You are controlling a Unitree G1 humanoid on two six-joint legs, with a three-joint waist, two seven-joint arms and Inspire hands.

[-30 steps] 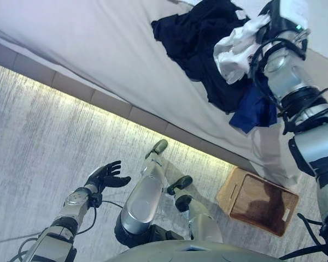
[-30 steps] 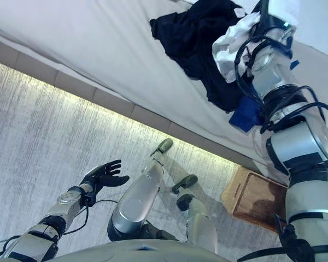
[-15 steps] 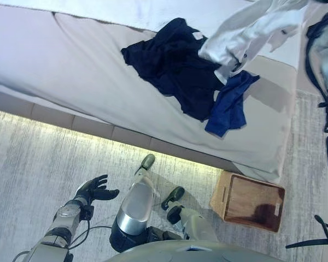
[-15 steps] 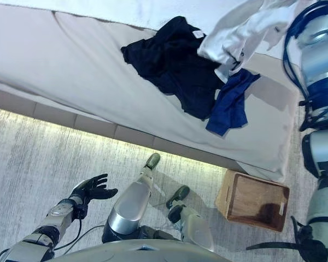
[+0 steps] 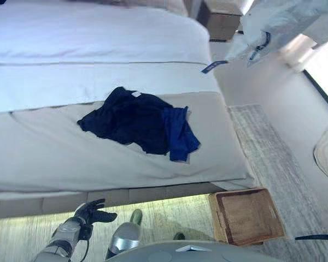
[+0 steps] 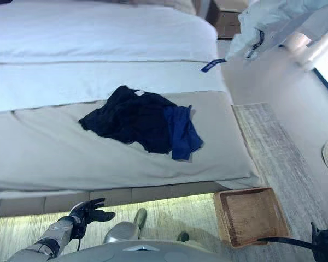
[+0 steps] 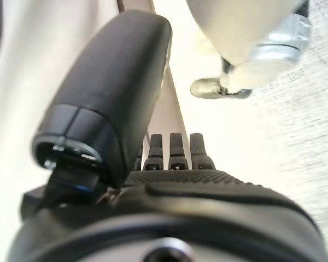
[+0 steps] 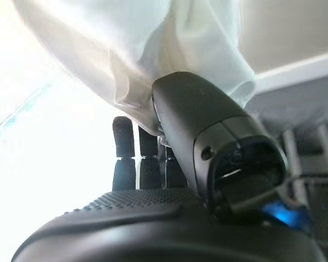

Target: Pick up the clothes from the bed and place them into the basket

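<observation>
Two clothes (image 5: pixel 139 121) lie on the bed (image 5: pixel 54 158); right hand (image 8: pixel 169 164) apparently pinches one white garment (image 5: pixel 273 22); left hand (image 5: pixel 90 212) open.

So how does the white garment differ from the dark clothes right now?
The white garment hangs lifted beyond the bed's end, pinched in the right hand; the dark clothes lie crumpled on the bed, untouched. One is pale, the other black and blue. Neither is in the basket yet.

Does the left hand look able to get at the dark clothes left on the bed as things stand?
Probably not without moving. The left hand hangs open and empty low by the floor, below the bed's edge. The dark clothes lie well up on the bed with nothing over them, so the way is free but far.
</observation>
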